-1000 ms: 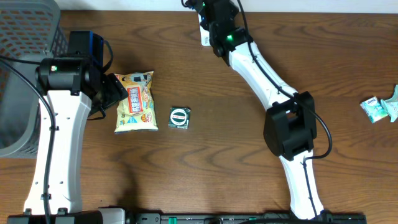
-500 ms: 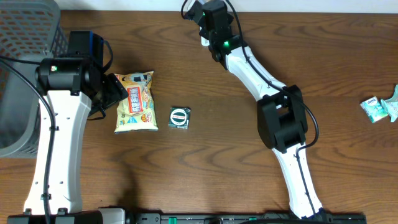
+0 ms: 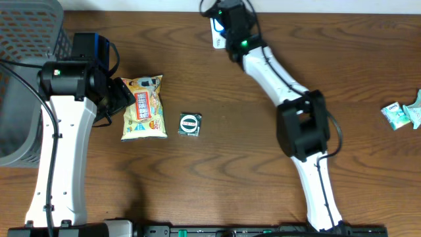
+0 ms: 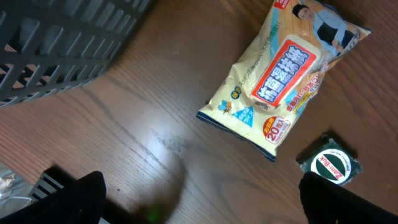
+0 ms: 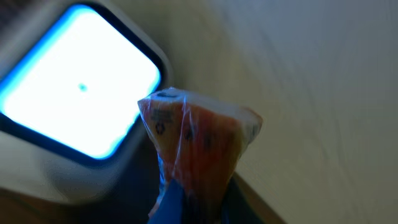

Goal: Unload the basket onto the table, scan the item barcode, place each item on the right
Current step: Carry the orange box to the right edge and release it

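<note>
Presently: orange wrapped packet [image 5: 199,143], long axis upright in the wrist view, crimped end pointing away from right gripper [image 5: 194,208], jaws clamped on its lower end; beside lit scanner [image 5: 78,102], table's [image 3: 230,151] far edge.

Overhead view: a basket [image 3: 29,59] fills the upper left of the table [image 3: 237,164]. The left gripper [image 3: 120,97] sits just right of the basket, beside the snack bag [image 3: 143,107]. A small packet [image 3: 189,124] lies near the bag's right. The right gripper [image 3: 220,27] is at top centre, and two loose packets [image 3: 402,113] are at the right edge. Right wrist view: the wrapped item [image 5: 199,143] is central, with the scanner [image 5: 78,93] behind it at upper left.
</note>
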You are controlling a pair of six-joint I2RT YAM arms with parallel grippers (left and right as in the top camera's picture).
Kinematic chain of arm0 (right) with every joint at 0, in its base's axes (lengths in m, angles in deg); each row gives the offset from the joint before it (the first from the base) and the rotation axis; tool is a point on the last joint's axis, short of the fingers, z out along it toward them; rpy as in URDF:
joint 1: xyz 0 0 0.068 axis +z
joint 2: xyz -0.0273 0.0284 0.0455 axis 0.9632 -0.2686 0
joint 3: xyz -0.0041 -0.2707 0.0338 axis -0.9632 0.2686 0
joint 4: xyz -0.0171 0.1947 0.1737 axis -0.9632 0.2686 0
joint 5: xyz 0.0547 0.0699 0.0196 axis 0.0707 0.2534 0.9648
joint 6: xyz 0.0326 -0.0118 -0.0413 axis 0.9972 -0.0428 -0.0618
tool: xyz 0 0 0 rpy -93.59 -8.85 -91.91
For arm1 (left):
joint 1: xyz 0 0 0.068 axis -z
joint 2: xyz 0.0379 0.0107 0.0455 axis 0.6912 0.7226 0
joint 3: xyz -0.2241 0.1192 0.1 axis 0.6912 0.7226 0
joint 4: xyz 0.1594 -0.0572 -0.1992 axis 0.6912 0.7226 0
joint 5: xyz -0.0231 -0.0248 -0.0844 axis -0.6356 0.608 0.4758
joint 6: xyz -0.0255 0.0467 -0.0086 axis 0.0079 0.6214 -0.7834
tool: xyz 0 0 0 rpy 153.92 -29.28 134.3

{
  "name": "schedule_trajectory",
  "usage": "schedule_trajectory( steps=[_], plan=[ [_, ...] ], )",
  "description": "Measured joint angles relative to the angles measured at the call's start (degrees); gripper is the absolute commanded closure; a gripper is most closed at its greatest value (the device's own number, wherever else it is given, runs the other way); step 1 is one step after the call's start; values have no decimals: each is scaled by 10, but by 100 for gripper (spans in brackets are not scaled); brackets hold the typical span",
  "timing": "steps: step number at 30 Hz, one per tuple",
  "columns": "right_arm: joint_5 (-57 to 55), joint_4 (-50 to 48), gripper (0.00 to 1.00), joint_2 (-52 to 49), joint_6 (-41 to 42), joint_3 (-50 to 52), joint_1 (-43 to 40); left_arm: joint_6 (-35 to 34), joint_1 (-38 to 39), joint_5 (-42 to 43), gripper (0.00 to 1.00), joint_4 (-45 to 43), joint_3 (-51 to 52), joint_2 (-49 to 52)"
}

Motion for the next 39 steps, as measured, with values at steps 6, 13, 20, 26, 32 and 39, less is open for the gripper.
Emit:
schedule_trajectory(
  steps=[6,13,20,26,32,39],
  plan=[
    [-12,163,99,82,108,0,-92,0,0,0,2,0,0,0],
    [-9,373,99,138,252,-9,-251,0,0,0,2,0,0,0],
    [71,462,99,120,313,-7,-366,0,0,0,2,0,0,0],
    [101,474,99,94,359,-7,-436,0,0,0,2,0,0,0],
    [108,460,98,84,379,-6,-489,0,0,0,2,0,0,0],
    [110,435,91,82,386,-6,-517,0,0,0,2,0,0,0]
  ],
)
